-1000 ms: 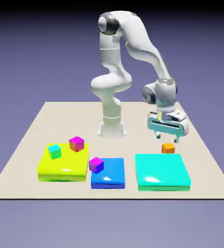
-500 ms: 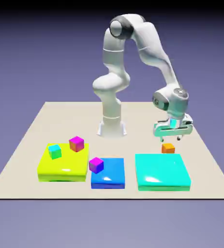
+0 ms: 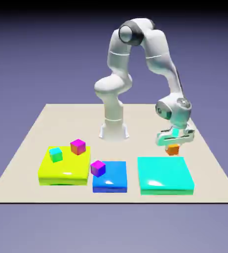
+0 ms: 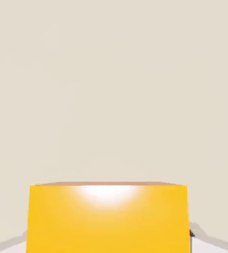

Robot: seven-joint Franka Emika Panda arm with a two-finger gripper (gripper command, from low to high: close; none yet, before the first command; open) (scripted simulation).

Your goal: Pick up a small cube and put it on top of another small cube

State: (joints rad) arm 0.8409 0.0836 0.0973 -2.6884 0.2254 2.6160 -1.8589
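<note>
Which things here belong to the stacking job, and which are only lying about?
For the job:
- orange cube, just off the table, held in the hand
- gripper, low and closed around it

Lying about:
- yellow pad with a teal cube and a magenta cube
- blue pad with another magenta cube
- cyan pad

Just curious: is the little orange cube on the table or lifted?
Lifted: the orange cube is held just above the beige table, gripper lowered around it.

The beige table (image 3: 32,143) carries yellow (image 3: 64,170), blue (image 3: 111,179) and cyan (image 3: 165,175) pads; the orange cube (image 3: 172,149) is in the gripper, just off the table
</note>
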